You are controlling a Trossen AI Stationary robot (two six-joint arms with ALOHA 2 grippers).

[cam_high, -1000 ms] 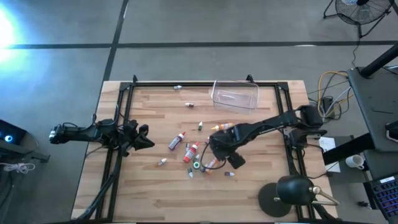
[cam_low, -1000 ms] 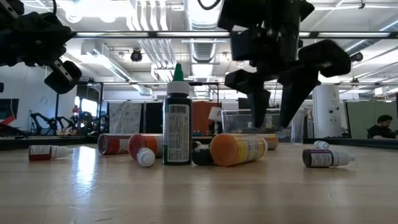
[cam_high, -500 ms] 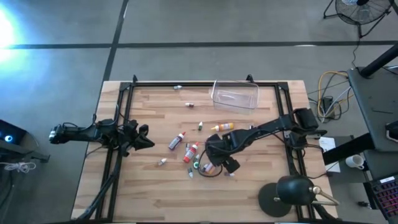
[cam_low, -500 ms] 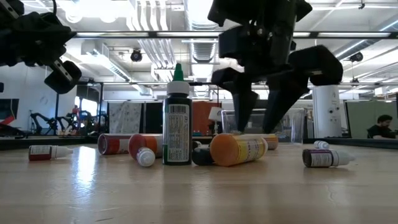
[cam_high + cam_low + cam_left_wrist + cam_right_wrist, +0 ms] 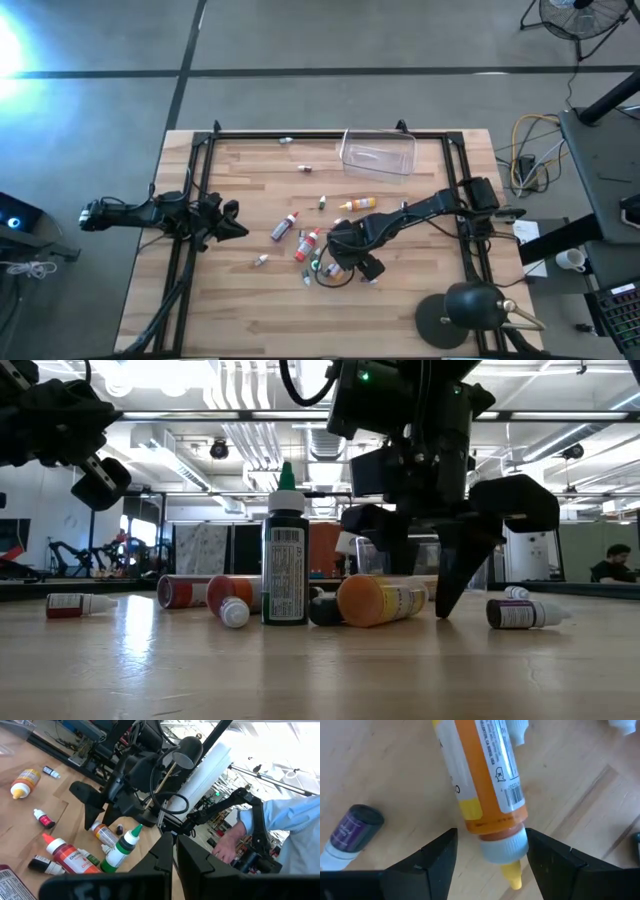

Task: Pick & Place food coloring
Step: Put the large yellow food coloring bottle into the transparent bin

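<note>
Right tool is down at bench level, fingers spread wide and straddling the cap end of the orange food coloring bottle. The bottle lies on its side, yellow tip pointing back toward the wrist, so you're lined up for a pinch across the neck. Fingers aren't touching it yet as far as the wrist view shows; nothing is held. In the low view the tips sit at the bench surface just beside that bottle.

The rest of the food coloring is scattered mid-bench: a green-capped bottle standing upright, red ones lying nearby, a small purple one just beside the right tool. Tight cluster, so closing may nudge neighbours.

The clear plastic box sits at the far edge, well apart from the pile; likely the drop target.

Left tool is parked at the bench's left edge, above the surface, fingers near-closed on nothing.
</note>
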